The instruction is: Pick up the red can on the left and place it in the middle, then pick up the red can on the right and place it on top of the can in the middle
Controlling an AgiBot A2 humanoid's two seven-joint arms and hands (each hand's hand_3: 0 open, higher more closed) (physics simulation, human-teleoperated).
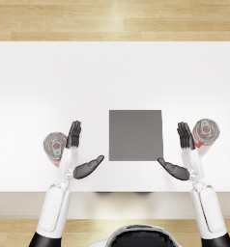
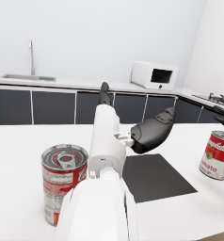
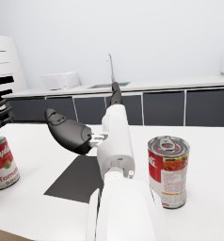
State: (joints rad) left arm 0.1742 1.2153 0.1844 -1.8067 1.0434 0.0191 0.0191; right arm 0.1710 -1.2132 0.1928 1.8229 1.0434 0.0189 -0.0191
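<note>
The left hand [image 1: 78,154] is wide open and holds nothing: its dark fingers [image 1: 74,133] reach straight forward, pressed together, and the thumb [image 1: 88,167] juts far out toward the middle of the table. The fingers lie just beside the left red soup can with a silver pull-tab lid [image 1: 55,146], on its inner side. From above they seem to brush its rim; the left wrist view shows that can [image 2: 63,181] standing upright beside the white forearm, and whether anything touches it cannot be told.

The right hand [image 1: 183,153] mirrors this. Its fingers [image 1: 185,134] are stretched forward and together, its thumb [image 1: 173,169] spread wide toward the centre, with nothing in its grasp. They sit just beside the right red soup can with a silver lid [image 1: 205,133], which stands upright near the table's right side. The right wrist view shows this can [image 3: 168,170] close alongside the forearm; contact is again unclear.

Between the two hands lies a flat dark grey square mat [image 1: 136,135] on the white table [image 1: 112,72], with nothing on it. Both cans stand well apart, one on each side of the mat, lids closed. Beyond the table, the wrist views show a white microwave [image 2: 154,75] on a counter over dark cabinets, and a tap at a sink [image 3: 110,66].
</note>
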